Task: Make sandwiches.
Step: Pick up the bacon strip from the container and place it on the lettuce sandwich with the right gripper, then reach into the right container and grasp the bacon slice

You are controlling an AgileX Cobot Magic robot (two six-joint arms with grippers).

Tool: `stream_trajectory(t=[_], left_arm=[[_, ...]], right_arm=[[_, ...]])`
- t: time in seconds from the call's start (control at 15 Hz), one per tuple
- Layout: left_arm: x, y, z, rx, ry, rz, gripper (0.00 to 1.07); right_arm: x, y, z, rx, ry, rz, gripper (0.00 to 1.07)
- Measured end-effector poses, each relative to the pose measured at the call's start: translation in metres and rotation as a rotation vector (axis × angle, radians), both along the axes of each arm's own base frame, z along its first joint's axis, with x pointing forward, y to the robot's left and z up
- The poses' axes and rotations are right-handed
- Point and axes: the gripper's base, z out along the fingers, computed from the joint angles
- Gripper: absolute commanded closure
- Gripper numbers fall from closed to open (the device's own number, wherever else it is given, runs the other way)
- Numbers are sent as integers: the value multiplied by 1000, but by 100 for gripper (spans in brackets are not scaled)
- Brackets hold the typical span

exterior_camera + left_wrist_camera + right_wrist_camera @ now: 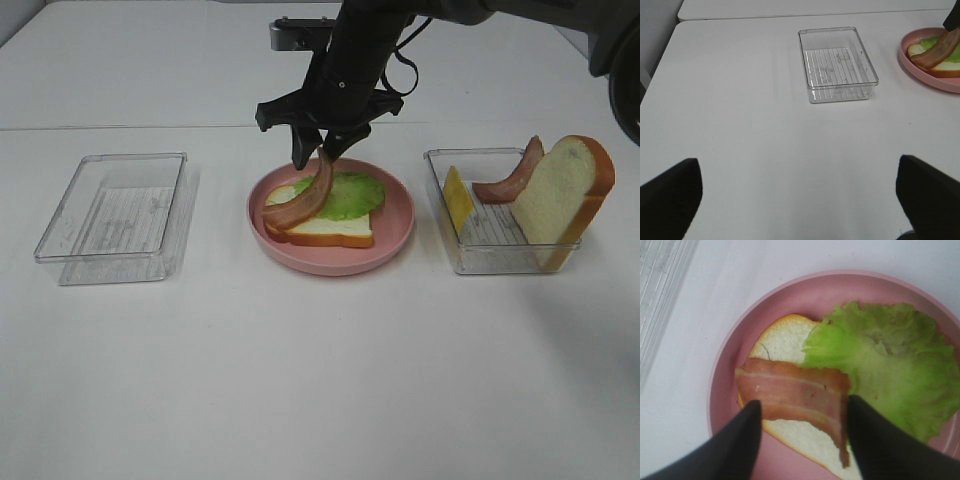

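Note:
On the pink plate (398, 232) (725, 365) the sandwich consists of a bread slice (335, 230) (785, 342) topped with ruffled green lettuce (352, 195) (890, 360). A bacon strip (300, 205) (790, 395) (940, 50) leans with its low end on the bread. Its upper end stands between the fingers of my right gripper (318, 155) (804, 407), which are parted above the plate. My left gripper (797, 160) is open over bare table, nothing between its fingers.
A clear tray (445, 160) right of the plate holds a yellow cheese slice (457, 198), another bacon strip (510, 178) and an upright bread slice (565, 190). An empty clear tray (120, 215) (837, 65) sits left of the plate.

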Motion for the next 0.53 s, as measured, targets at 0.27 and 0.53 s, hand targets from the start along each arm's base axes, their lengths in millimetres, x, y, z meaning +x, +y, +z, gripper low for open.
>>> stream_trajectory(t=[0.27, 0.53], left_arm=[[0, 0, 0, 1, 0, 1, 9], [0, 0, 0, 1, 0, 1, 9]], right_arm=[[-3, -3, 4, -24, 21, 6, 10], [-8, -11, 41, -38, -54, -11, 10]])
